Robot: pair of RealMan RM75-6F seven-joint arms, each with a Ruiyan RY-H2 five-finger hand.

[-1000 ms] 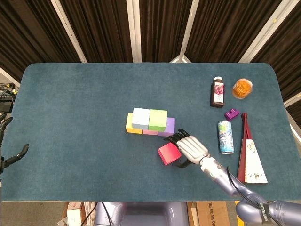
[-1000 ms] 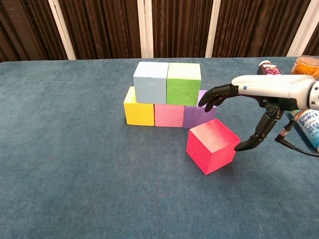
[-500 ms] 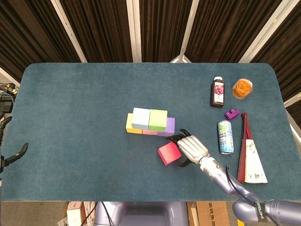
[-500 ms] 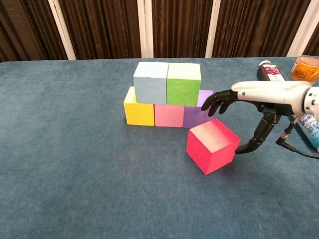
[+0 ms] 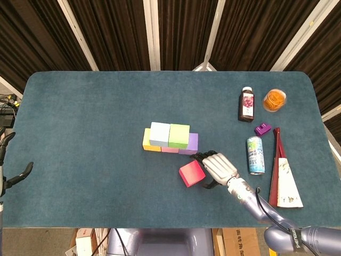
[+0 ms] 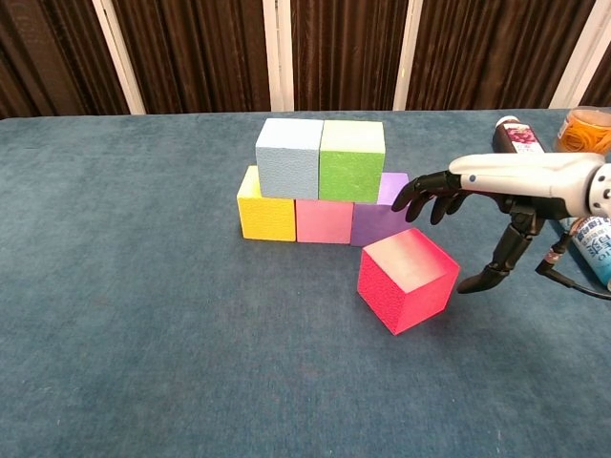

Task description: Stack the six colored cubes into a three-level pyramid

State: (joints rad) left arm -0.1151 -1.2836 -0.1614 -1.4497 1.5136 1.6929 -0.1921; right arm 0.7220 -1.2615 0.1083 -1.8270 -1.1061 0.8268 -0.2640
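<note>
While both views show the blue table, only the head view takes in its whole top, where a dark bottle, a tub of orange pieces, a small purple piece, a can and a red-and-white cone-shaped pack are seen at the right side. Part of the left hand is seen only there, at the far left edge, its thumb over the table, its fingers apart and nothing held. From the chest view the stack is read front-on: three cubes sit in a touching row, yellow, pink and purple, and two rest on them, light blue and green. Six cubes are counted in all; the sixth, the red cube, lies on the cloth just in front of the purple one, turned at an angle. The right hand is spread open just right of the red cube, its upper fingers above the cube's far corner and its thumb near the cube's right edge, with nothing gripped; whether the thumb touches cannot be told. Compared with a second ago, the right hand has been drawn slightly rightward, while the cubes lie as before.
</note>
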